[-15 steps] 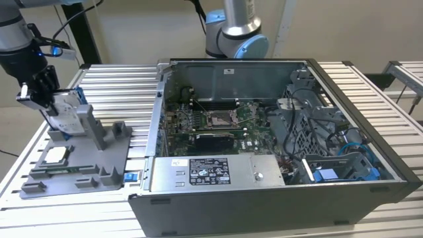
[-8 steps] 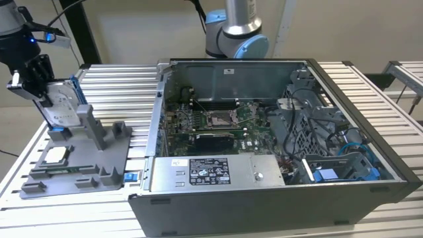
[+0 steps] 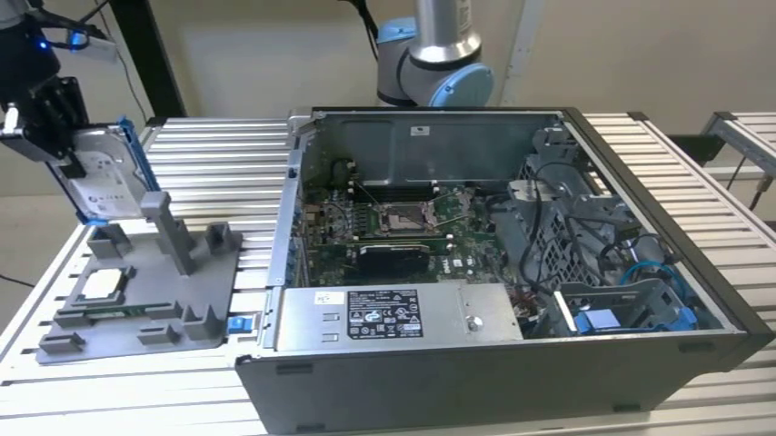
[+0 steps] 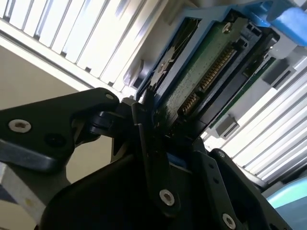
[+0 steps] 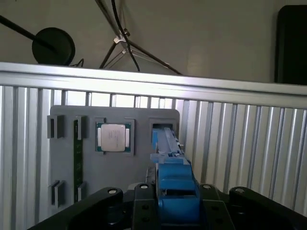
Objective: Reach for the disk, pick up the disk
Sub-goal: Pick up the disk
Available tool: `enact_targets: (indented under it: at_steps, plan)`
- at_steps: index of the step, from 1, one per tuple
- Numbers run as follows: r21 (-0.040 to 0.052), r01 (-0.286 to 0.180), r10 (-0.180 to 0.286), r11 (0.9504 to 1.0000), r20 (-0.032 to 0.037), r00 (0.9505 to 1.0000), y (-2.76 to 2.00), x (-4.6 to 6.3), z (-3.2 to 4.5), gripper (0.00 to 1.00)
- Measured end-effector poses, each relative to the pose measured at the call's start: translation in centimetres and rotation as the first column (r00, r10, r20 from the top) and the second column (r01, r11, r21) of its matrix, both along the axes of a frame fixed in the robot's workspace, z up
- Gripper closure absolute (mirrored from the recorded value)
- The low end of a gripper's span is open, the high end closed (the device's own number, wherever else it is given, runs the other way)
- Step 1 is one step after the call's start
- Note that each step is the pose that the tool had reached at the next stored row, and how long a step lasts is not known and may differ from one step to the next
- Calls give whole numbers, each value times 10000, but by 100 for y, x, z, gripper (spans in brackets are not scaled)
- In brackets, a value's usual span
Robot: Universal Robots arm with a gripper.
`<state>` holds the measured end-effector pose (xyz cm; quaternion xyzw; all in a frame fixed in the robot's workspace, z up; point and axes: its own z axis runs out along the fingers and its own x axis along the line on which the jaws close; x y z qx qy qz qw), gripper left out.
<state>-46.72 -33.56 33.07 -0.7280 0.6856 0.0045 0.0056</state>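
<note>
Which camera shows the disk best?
The exterior view: the disk shows its labelled face and blue rail, clamped by the gripper. The second wrist view shows its circuit board, the first wrist view its blue edge.

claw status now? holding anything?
Claw: closed on the flat silver-grey disk with blue plastic rails.

The silver, blue-railed disk (image 3: 107, 186) is gripped by the gripper (image 3: 61, 154), tilted on edge.

The exterior view's left edge is cutting off the black tool (image 3: 64, 150), which is hiding part of the flat silver-grey blue-railed disk (image 3: 112, 182); its label print is showing too small to read.
</note>
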Motion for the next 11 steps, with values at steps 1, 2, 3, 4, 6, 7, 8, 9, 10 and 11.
enact_targets:
  at_steps: [1, 2, 3, 4, 6, 7, 8, 9, 10, 11]
  plan:
    - [0, 0, 0, 10000, -1, 10000, 0, 0, 38, 100]
    - [0, 1, -1, 10000, -1, 10000, 0, 0, 73, 100]
    - [0, 6, -6, 10000, 0, 10000, 0, 0, 102, 100]
    - [0, 13, -13, 10000, 0, 10000, 0, 0, 132, 100]
    - [0, 26, -26, 10000, -1, 10000, 0, 0, 189, 100]
    - [0, 32, -32, 10000, 1, 10000, 0, 0, 217, 100]
    - [1, 38, -38, 10000, 1, 10000, 0, 0, 244, 100]
    - [0, 44, -44, 10000, 0, 10000, 0, 0, 270, 100]
    - [-1, 49, -49, 10000, -1, 10000, 0, 0, 294, 100]
    - [0, 54, -54, 10000, -1, 10000, 0, 0, 316, 100]
